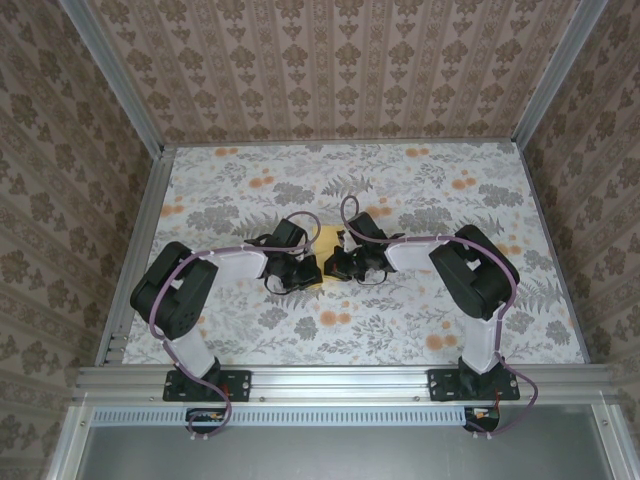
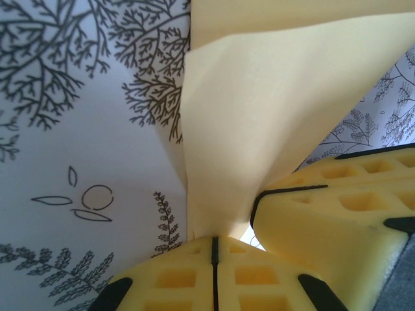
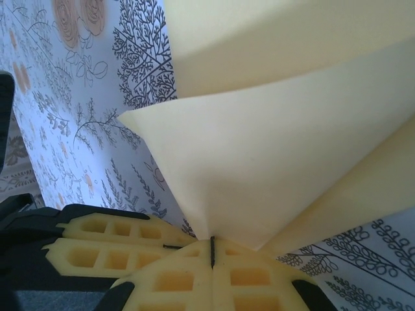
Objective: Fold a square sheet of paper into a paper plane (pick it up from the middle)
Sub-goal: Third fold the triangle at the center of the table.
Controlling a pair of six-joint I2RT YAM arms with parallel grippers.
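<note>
floral worktop [image 1: 400, 320] beneath. my left fingers [image 2: 205, 251] and right fingers [image 3: 203, 256] both pinch a raised ridge of the square sheet of paper [image 2: 259, 116] between their tips; light, limp, tears easily.

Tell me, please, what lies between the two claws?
The yellow square sheet of paper, pinched by the left claw and the right claw, fills the gap between them; the top view shows it, both wrist views closer.

square sheet of paper [image 1: 322, 246] largely hidden overhead, cropped at wrist-view edges
</note>
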